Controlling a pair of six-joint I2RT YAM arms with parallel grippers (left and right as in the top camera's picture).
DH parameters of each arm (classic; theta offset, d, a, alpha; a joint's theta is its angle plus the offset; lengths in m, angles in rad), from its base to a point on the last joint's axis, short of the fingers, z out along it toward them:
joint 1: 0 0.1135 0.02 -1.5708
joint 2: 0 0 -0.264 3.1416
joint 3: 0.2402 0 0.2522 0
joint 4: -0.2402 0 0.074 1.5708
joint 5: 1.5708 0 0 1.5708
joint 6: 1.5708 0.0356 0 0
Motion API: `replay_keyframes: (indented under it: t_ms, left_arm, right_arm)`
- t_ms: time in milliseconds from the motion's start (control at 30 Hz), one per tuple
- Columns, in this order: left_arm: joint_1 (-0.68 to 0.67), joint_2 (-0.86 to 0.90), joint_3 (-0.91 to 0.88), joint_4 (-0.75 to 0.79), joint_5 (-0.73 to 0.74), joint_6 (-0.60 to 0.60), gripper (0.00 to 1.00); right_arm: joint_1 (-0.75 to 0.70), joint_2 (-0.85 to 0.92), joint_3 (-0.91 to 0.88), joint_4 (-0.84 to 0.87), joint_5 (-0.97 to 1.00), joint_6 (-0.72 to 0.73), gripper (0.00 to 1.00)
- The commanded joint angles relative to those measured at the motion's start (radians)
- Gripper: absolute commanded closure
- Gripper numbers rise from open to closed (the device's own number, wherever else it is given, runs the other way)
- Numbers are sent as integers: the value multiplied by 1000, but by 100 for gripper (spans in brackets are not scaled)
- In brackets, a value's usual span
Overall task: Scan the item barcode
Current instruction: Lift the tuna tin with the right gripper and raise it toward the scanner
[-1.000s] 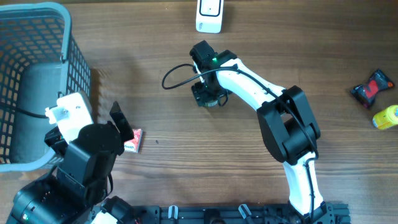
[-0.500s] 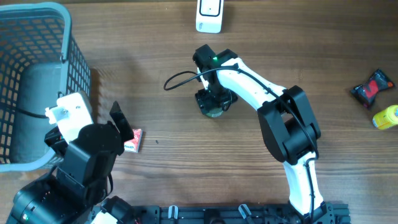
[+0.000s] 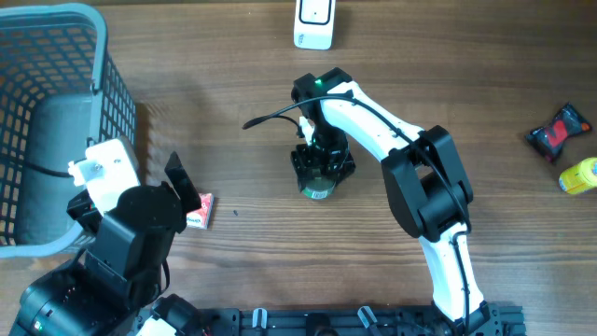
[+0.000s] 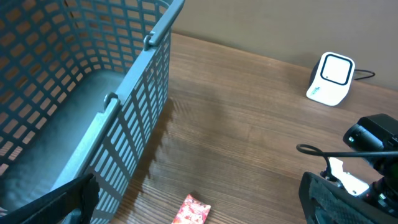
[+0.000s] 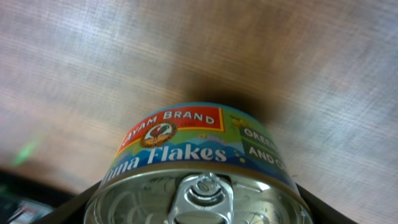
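left hand (image 3: pixel 186 190): near base, jaws spread wide | right hand (image 3: pixel 320 170): arm stretched forward, pointing down, jaws clamped

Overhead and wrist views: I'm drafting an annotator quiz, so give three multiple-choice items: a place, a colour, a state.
1. Where does the white scanner stand? A at the near edge; B at the far edge of the table; C at its centre.
2. What colour is the small packet by the left gripper? A red; B green; C blue.
3. The right gripper is: A open over bare wood; B shut on nothing; C shut on the tuna flakes can.
B: it sits at the overhead view's top edge. A: its wrapper shows red. C: the right wrist view shows the can between the fingers.
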Motion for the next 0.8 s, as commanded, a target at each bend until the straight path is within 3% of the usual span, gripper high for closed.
replay_keyframes:
  t_ms: [0,267,300,467,767]
  left_arm:
    - [0,-1,-6,1,10,-18,0]
    - [0,-1,-6,8,29,-18,0]
    - [0,-1,-6,8,28,-18,0]
    - [0,-1,-6,8,29,-18,0]
    - [0,-1,-6,34,47,-18,0]
  right_arm:
    - [2,16,27,-48,-124,-11,39]
    - [2,16,27,-233,-230,-106,40]
    - [2,16,25,-232,-245,-118,44]
    - [-3,10,27,-231,-324,-129,39]
    - [-43,10,27,-231,-487,-126,46]
